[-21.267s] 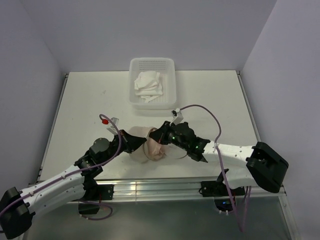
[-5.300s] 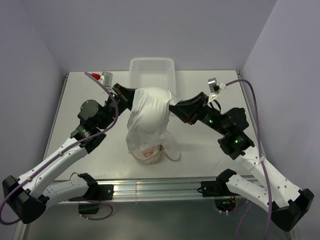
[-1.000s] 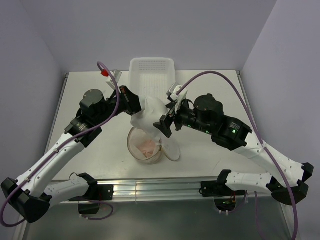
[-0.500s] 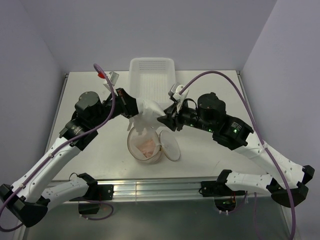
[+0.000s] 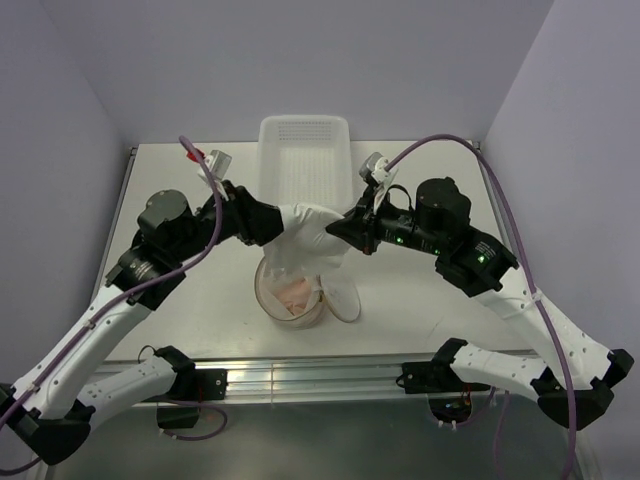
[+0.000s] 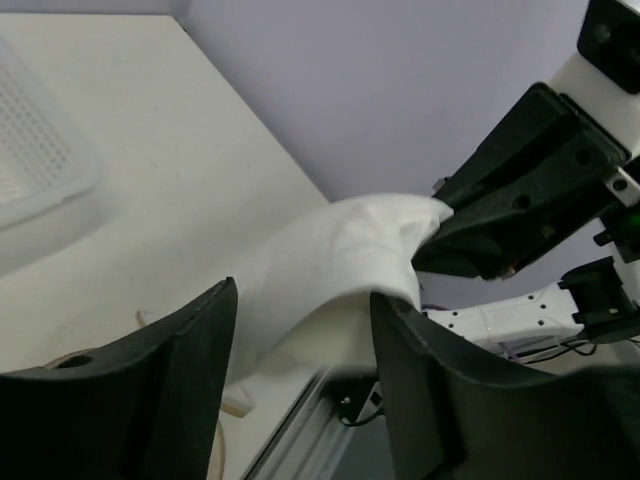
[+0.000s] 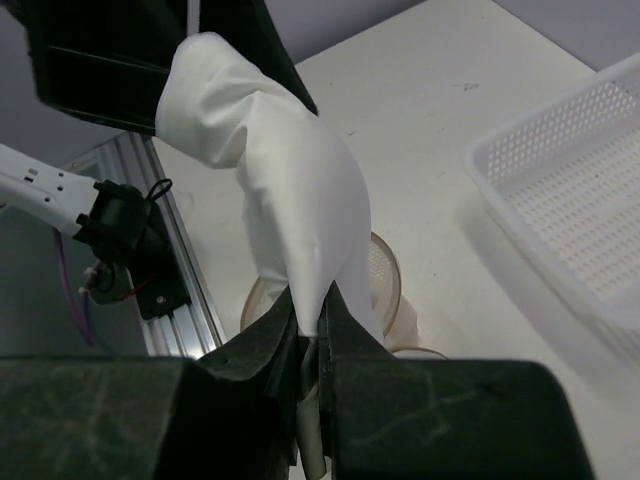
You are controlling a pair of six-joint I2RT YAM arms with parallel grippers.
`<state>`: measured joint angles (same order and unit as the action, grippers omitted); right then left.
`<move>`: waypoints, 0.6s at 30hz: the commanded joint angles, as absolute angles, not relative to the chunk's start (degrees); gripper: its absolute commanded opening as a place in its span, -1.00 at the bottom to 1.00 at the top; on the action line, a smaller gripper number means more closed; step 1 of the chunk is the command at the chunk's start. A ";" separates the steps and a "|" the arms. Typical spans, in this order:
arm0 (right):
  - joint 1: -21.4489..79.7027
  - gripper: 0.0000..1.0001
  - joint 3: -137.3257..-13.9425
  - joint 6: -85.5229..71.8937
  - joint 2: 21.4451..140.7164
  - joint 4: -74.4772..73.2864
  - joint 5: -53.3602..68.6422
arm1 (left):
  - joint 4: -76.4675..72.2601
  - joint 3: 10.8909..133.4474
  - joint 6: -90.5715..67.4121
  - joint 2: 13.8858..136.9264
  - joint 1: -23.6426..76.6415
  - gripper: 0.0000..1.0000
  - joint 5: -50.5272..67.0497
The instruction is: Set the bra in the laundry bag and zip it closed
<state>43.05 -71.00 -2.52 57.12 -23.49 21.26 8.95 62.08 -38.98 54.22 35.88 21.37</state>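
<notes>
The white bra hangs in the air above the open peach mesh laundry bag, whose round flap lid lies to its right. My right gripper is shut on the bra's right end; in the right wrist view the cloth rises out of the pinched jaws of that gripper, with the bag's rim below. My left gripper is at the bra's left end. Its fingers stand wide apart and open, the bra draping between them.
A white perforated plastic basket stands at the back of the table, just behind the bra. The aluminium rail runs along the near table edge. Both arms reach in over the middle of the table from either side.
My right gripper has closed on the bra's right end and pulled back right. My left gripper's jaws have opened. The bra now spans between the two grippers above the bag.
</notes>
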 commanded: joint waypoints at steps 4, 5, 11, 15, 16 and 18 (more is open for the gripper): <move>39.55 -1.00 -71.37 -8.87 54.32 -16.10 23.47 | 16.95 62.23 -33.49 44.75 35.95 0.34 7.58; 39.55 -1.00 -71.54 -9.14 54.14 -15.91 23.81 | 18.09 61.79 -33.31 43.52 36.03 0.30 5.38; 39.55 -1.00 -74.08 -11.95 52.91 -16.70 25.57 | 26.01 55.91 -35.77 34.73 35.95 0.00 -9.75; 39.64 -1.00 -75.06 -13.53 51.77 -18.90 26.80 | 27.33 50.03 -39.63 33.75 35.95 -0.01 -8.18; 39.64 -1.00 -74.80 -14.23 51.51 -18.98 27.24 | 27.33 48.97 -40.25 33.75 35.95 0.01 -7.30; 39.81 -1.00 -74.01 -14.76 50.89 -19.25 27.42 | 26.81 45.55 -42.09 33.66 36.04 0.03 -6.42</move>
